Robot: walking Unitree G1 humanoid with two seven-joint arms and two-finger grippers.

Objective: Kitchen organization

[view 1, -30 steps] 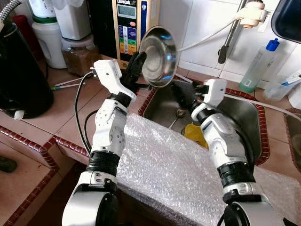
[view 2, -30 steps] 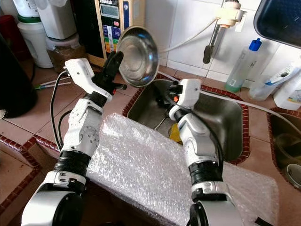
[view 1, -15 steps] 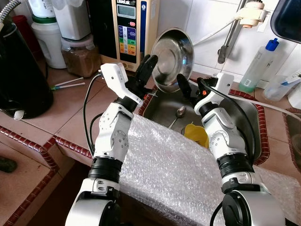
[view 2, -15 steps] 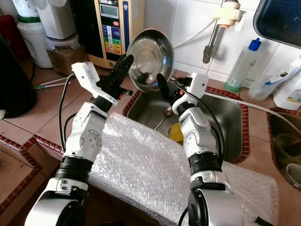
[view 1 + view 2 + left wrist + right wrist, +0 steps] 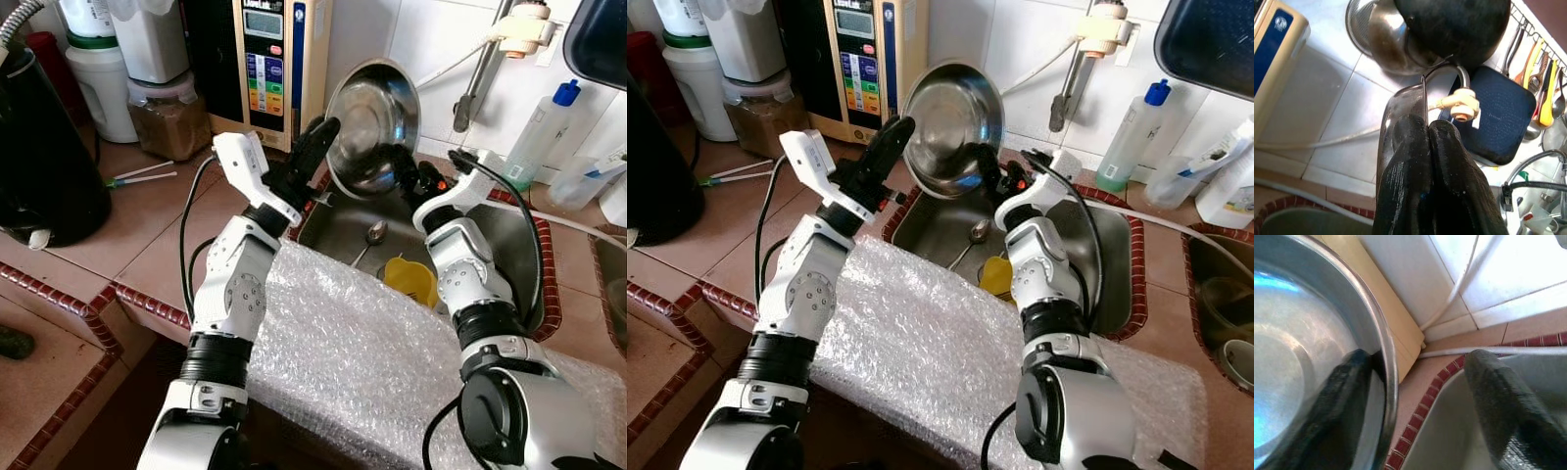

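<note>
Round shiny steel bowl (image 5: 373, 125) held tilted above steel sink (image 5: 509, 235): left hand (image 5: 321, 147) clamped on its rim, right hand (image 5: 404, 168) spread around opposite rim. Sink holds spoon (image 5: 375, 235), yellow cup (image 5: 411, 279).

Steel bowl (image 5: 1298, 347) close up, shiny inside facing camera, rim curving down through frame. Right tool (image 5: 1420, 406) spread wide: one black finger (image 5: 1332, 406) lies against bowl's inner wall just inside rim, other finger (image 5: 1508, 406) well apart on far side, over sink (image 5: 1444, 431). Bowl rim sits between fingers (nearer first one; contact with second not seen). Behind bowl: beige appliance (image 5: 1386, 308) edge, white wall tiles (image 5: 1498, 269), white hose (image 5: 1498, 351) along tiled surface (image 5: 1528, 328), dark-red trim (image 5: 1425, 423) bordering sink.
</note>
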